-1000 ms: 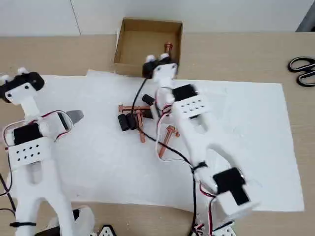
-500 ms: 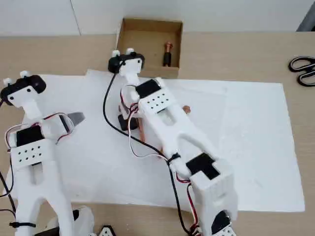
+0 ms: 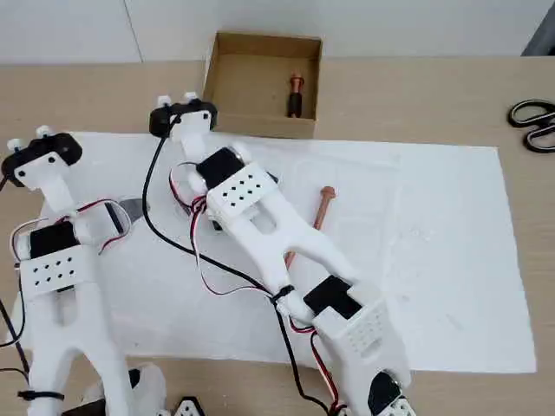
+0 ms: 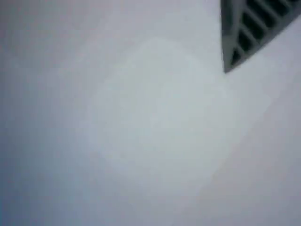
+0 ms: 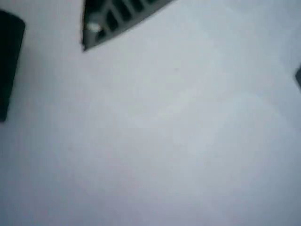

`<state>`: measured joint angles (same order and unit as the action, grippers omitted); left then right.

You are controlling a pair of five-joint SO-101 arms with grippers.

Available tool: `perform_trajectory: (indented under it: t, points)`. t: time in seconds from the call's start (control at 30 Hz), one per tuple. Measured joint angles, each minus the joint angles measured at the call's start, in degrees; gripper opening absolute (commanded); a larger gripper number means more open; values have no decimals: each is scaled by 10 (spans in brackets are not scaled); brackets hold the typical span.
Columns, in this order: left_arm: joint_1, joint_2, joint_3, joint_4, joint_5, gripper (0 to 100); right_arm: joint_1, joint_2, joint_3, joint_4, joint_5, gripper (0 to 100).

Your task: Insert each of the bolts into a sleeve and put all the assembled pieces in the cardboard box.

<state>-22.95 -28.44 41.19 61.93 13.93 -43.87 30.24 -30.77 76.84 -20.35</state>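
My right arm (image 3: 260, 221) lay stretched in a long diagonal across the white paper (image 3: 434, 260). Its base sat at my edge of the table (image 3: 87, 95), and its wrist was far out and over toward my left arm's side, just short of the cardboard box (image 3: 243, 82). The right gripper (image 5: 110, 21) pointed down under that wrist, close above the sheet. I could not tell whether it was apart or together. In its own camera a black sleeve (image 5: 8, 66) lay on the paper just beside it, with a gap of bare paper between the two.

My left arm (image 3: 56, 260) stood folded on its own side, with the upper joint raised and the forearm bent back down. Its left gripper (image 3: 132, 206) was angled low over the paper and pointed toward my right arm, near that arm's looping cable. I could not tell its state either. Its camera saw bare white paper beneath it.

One assembled piece (image 3: 296, 95), a bolt seated in a sleeve, lay inside the box on the side away from my right wrist. A loose copper bolt (image 3: 323, 208) lay on the paper just beside my right forearm, on the side away from my left arm. Its head pointed toward the box and its other end was hidden under the arm. A pair of scissors (image 3: 533, 123) lay on the bare table, well apart from both grippers.
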Motion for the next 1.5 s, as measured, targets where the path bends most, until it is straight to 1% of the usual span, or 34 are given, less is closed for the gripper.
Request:
perform_trajectory:
  t: [0.27, 0.93, 1.2, 1.5]
  points:
    - [0, 0, 0, 0, 0, 334, 1, 46, 0, 0, -5, 237]
    - [0, 0, 0, 0, 0, 334, -26, 50, 0, -2, -5, 237]
    - [0, 0, 0, 0, 0, 334, -26, 60, 0, -31, 35, 237]
    - [0, 0, 0, 0, 0, 334, -25, 105, -17, -38, 40, 237]
